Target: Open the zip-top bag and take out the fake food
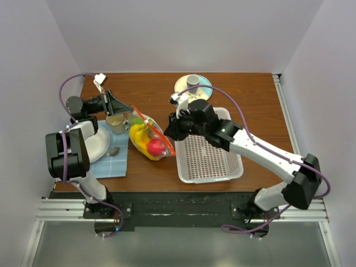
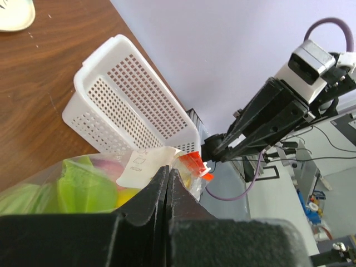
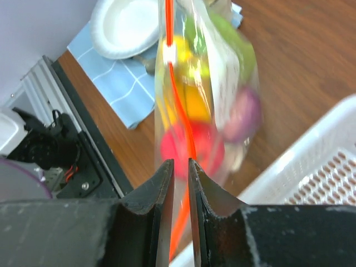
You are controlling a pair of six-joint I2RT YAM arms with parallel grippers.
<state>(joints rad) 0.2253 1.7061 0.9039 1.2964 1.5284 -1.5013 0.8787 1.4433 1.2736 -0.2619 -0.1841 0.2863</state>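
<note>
One left gripper [image 1: 125,110] clamps the far-left end of one bag [image 1: 146,134] containing food [image 1: 156,147]. The bag sits between one cloth [image 1: 114,164] and one basket [image 1: 236,167]. Its long axis runs far-left to near-right, with the zip strip [image 1: 156,129] facing right. One right gripper [image 1: 169,133] clamps the strip.

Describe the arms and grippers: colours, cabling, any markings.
Both arms are the same build: the left arm and right arm have white links with chunky black joint housings. A purple cable loops loosely along each. The right arm carries a small green light. The left gripper and right gripper have matte black, wedge-shaped fingers. No readable markings.
</note>
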